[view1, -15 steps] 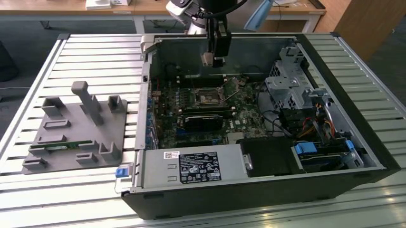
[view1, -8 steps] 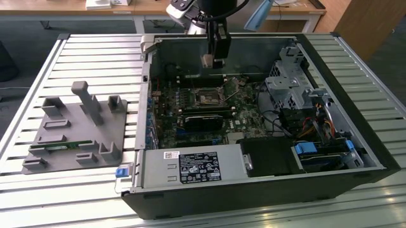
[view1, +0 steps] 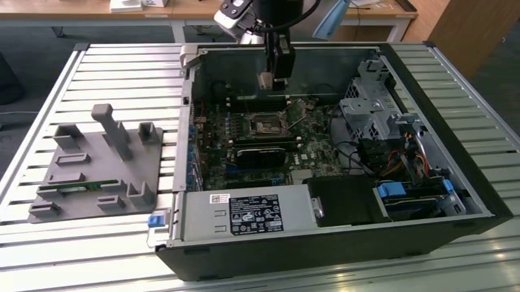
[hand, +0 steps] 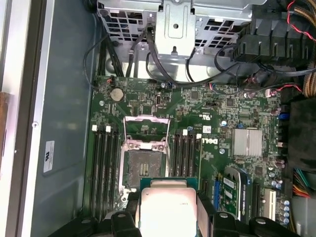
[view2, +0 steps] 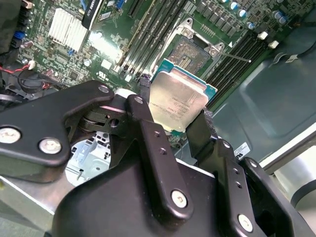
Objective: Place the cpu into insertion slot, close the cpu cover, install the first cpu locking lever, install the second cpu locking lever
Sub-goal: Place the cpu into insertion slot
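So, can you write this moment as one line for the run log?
fingers: shut on chip | chip: held above the board | socket: no chip inside | cover: raised

You see the whole open computer case (view1: 325, 255) on the slatted surface (view1: 49, 243) in the exterior view, which looks down at an angle from high and rather far. The first wrist view faces straight down on the motherboard (hand: 197, 106) from near. The second wrist view looks slanted, very close, over the hand (view2: 174, 101). All three views share the insertion slot (view1: 266, 123). Both wrist views share the cpu (hand: 168, 210).
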Tool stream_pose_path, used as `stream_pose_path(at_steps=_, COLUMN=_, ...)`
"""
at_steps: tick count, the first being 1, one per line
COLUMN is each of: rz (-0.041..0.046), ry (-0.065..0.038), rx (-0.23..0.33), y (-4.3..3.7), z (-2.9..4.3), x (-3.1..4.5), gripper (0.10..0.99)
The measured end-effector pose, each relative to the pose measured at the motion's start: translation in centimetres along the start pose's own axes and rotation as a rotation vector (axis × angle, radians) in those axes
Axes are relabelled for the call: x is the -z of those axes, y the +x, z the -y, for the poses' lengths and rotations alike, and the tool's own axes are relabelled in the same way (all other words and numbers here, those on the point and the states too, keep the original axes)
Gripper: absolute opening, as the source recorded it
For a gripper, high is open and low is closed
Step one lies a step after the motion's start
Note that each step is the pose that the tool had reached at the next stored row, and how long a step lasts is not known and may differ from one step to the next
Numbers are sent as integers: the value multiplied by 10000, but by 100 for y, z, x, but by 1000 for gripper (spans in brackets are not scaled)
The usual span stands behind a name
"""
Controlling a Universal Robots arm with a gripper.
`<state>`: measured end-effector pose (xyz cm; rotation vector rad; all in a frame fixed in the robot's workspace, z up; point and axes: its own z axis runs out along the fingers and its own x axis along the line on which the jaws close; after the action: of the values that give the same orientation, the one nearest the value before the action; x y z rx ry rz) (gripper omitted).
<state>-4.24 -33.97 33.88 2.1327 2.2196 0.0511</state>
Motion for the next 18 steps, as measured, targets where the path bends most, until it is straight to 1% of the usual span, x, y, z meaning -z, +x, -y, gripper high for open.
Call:
stream_pose_path(at_steps=5, rz=1, ry=0, rx=1, y=16, z=-13, x=-50, gripper=541)
stream_pose_path(at_steps=18, rz=1, ry=-2, rx=1, y=32, z=-14, x=-131, gripper=541)
